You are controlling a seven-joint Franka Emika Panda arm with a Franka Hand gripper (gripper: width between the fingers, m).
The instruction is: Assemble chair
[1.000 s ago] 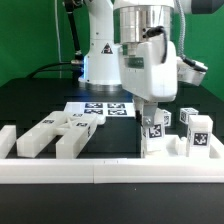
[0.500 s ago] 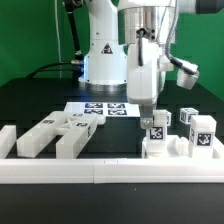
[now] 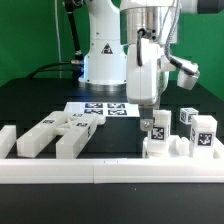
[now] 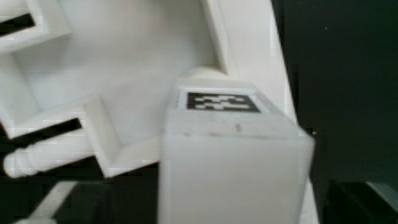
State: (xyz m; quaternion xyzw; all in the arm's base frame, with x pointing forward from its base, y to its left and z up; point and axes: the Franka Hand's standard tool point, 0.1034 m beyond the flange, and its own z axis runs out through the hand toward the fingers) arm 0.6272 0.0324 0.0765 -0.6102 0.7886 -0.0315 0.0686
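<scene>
In the exterior view my gripper (image 3: pixel 152 118) hangs straight down over an upright white chair part with a black-and-white tag (image 3: pixel 156 131). That part stands on a low white chair assembly (image 3: pixel 178 149) at the exterior view's right. The fingertips reach down alongside its upper sides, and I cannot make out whether they press on it. The wrist view is filled by the same tagged block (image 4: pixel 228 150), with a white slotted chair piece (image 4: pixel 80 90) beside it; the fingers show at the bottom corners there. One tall tagged block stands on the assembly's right end.
Several loose white chair parts (image 3: pixel 52 136) lie at the exterior view's left. The marker board (image 3: pixel 100 108) lies behind them, by the robot's base. A long white border rail (image 3: pixel 110 169) runs along the front, with a short rail piece (image 3: pixel 7 141) at far left.
Since a second ago the hand has turned about its vertical axis above the tagged part. Over the last half second nothing has visibly shifted, and the part stays upright.
</scene>
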